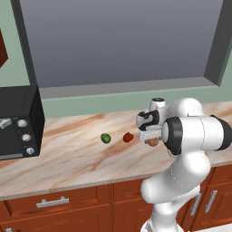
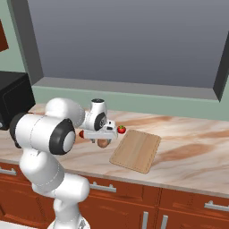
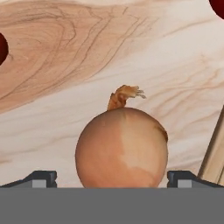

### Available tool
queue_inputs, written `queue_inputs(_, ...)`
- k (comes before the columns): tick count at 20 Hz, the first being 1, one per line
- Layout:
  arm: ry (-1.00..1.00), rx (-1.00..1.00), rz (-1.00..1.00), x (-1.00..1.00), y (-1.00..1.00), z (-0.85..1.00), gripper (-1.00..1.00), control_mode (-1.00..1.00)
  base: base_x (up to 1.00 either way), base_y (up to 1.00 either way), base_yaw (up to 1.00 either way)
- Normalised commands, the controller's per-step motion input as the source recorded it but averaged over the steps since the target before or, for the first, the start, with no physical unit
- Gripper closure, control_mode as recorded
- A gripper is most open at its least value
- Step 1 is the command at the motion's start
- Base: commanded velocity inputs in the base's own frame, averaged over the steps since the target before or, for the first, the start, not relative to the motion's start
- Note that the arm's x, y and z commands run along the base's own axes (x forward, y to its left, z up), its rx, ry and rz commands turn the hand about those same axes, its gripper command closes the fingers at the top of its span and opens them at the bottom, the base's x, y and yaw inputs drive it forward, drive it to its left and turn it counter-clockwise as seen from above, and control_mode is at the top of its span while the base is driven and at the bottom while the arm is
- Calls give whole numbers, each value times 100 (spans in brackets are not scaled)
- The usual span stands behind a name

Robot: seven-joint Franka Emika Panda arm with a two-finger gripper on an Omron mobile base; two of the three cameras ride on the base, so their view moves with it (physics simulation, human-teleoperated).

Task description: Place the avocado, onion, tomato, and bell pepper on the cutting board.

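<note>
Gripper lowered over the onion on the marble counter, jaws spread wide to straddle it before carrying to the nearby cutting board.

Your pincer stands wide, with the onion between its tips and bare tabletop beyond. The board lies bare just beside it. The tomato sits at the board's far left corner; the pepper and avocado lie apart.
</note>
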Motion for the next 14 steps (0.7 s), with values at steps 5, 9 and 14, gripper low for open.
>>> queue_inputs(5, 0, 0, 0, 3, 0, -19, -100, -100, 0, 0, 0)
queue_inputs(9, 0, 0, 0, 0, 0, -12, 100, -100, 0, 0, 0)
queue_inputs(14, 0, 0, 0, 0, -2, 0, 100, -100, 0, 0, 0)
